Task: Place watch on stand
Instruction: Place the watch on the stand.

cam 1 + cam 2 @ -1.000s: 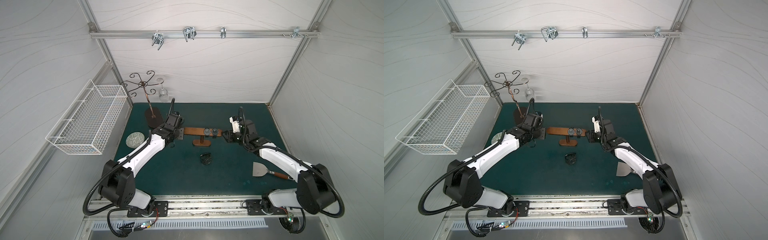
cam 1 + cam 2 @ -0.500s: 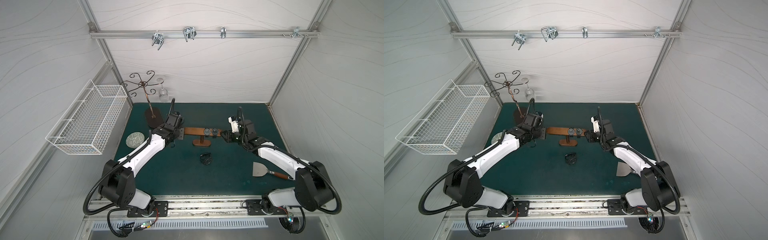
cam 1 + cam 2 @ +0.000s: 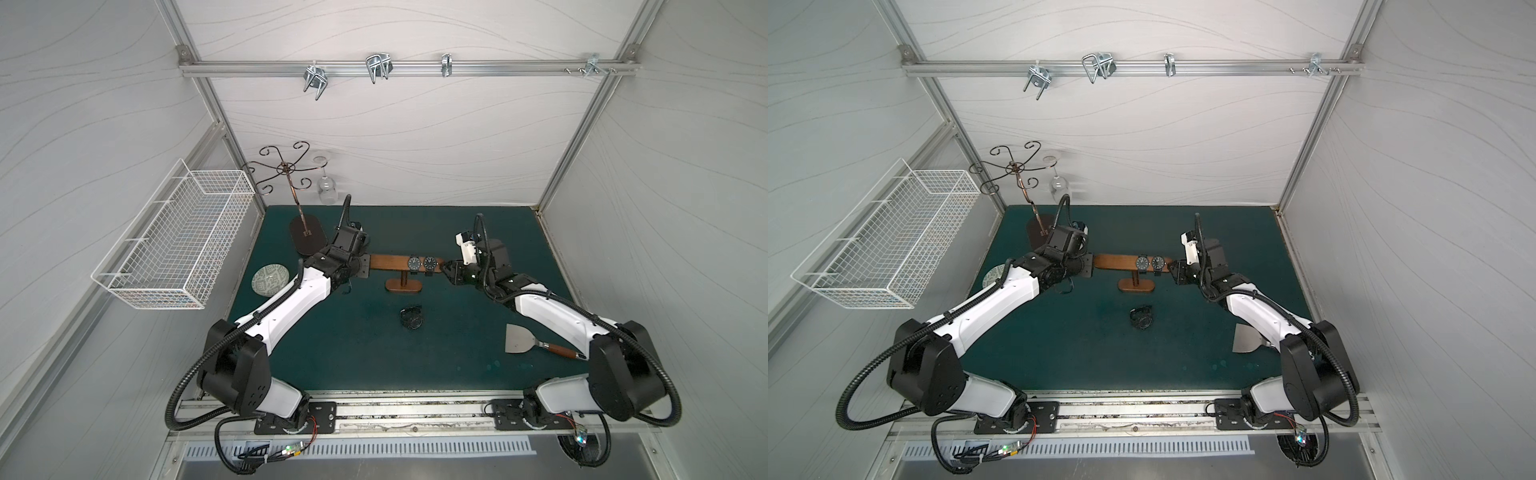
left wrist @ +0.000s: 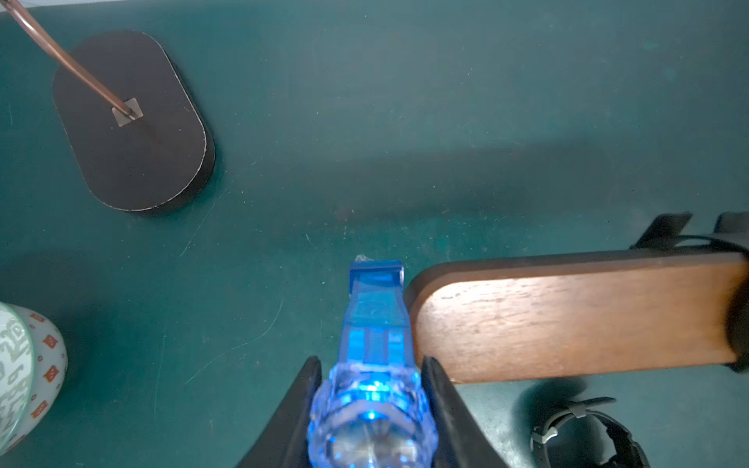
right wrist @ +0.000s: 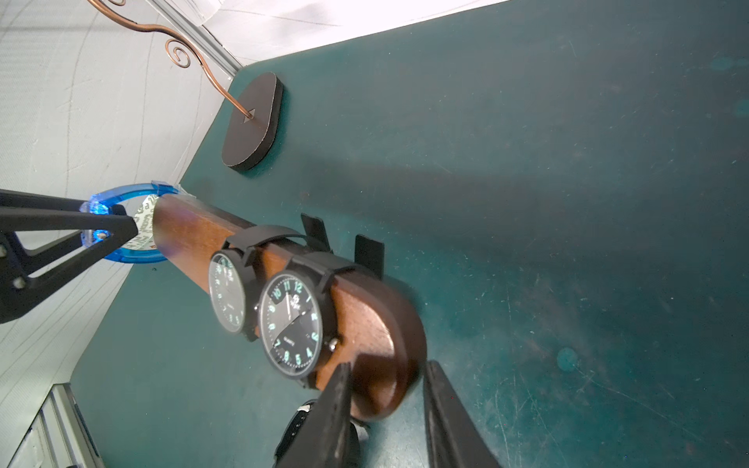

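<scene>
On the crossbar of the stand [image 3: 388, 262], two watches [image 3: 414, 262] are sitting strapped side by side; a third watch [image 3: 411, 318] is lying on the mat [image 3: 478, 232] in front. The right gripper [image 5: 387, 366] is edging closer than a second ago, jaws narrowing slightly astride the bar's right tip; we cannot tell whether they are pinching it. The left gripper [image 4: 371, 360] is clamping a blue translucent watch [image 4: 375, 308] just beside the left end. We are reading this as bracing while the left gripper slides the blue watch onto the bar.
</scene>
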Tool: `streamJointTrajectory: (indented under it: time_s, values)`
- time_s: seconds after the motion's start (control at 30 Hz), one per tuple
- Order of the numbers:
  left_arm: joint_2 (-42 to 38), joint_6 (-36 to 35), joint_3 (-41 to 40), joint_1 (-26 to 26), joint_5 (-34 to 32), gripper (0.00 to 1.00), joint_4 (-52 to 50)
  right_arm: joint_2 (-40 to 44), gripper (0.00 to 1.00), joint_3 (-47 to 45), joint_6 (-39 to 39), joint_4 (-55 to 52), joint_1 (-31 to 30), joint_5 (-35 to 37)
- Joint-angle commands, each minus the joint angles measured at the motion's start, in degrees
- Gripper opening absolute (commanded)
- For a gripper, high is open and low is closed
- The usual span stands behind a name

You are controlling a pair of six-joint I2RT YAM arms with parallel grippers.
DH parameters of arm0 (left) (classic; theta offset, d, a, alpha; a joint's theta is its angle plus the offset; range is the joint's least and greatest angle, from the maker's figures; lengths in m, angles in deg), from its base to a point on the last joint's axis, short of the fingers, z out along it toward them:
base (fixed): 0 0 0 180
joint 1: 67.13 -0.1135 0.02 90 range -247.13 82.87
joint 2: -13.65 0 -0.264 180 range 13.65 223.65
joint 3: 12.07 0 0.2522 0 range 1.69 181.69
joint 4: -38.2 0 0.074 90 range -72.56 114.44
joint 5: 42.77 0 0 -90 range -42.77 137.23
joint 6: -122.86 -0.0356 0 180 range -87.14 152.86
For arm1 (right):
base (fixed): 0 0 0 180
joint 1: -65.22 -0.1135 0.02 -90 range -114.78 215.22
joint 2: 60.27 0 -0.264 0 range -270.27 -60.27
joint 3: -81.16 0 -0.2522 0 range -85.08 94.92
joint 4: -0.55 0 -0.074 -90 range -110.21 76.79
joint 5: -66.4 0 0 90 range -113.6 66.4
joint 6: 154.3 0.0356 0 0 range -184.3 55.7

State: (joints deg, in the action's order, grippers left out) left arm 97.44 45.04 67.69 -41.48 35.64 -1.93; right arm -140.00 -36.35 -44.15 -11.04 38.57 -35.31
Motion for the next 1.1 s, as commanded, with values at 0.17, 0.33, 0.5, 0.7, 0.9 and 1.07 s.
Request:
streamJointTrajectory:
  time_s: [0.17, 0.33, 0.5, 0.7, 0.9, 1.07]
  values:
    - [1.4, 0.2, 3.2, 0.9, -0.7, 0.18, 2.0, -0.8, 0.31, 0.5, 0.0, 0.5, -0.3, -0.6]
    - [2.2, 0.0, 4.0, 1.9, -1.1, 0.18, 2.0, -0.9, 0.31, 0.6, -0.1, 0.5, -0.3, -0.8]
    - [2.8, -0.1, 4.5, 2.5, -1.5, 0.18, 2.0, -0.9, 0.31, 0.6, -0.1, 0.5, -0.3, -0.7]
    - [3.3, 0.1, 4.6, 3.1, -1.6, 0.18, 2.1, -0.7, 0.31, 0.6, -0.1, 0.5, -0.4, -0.8]
    - [3.9, 0.3, 5.4, 4.3, -2.3, 0.19, 2.0, -0.5, 0.31, 0.6, -0.2, 0.4, -0.4, -0.9]
    - [4.8, 0.5, 6.3, 5.2, -2.9, 0.19, 1.9, -0.4, 0.31, 0.7, -0.2, 0.3, -0.4, -1.0]
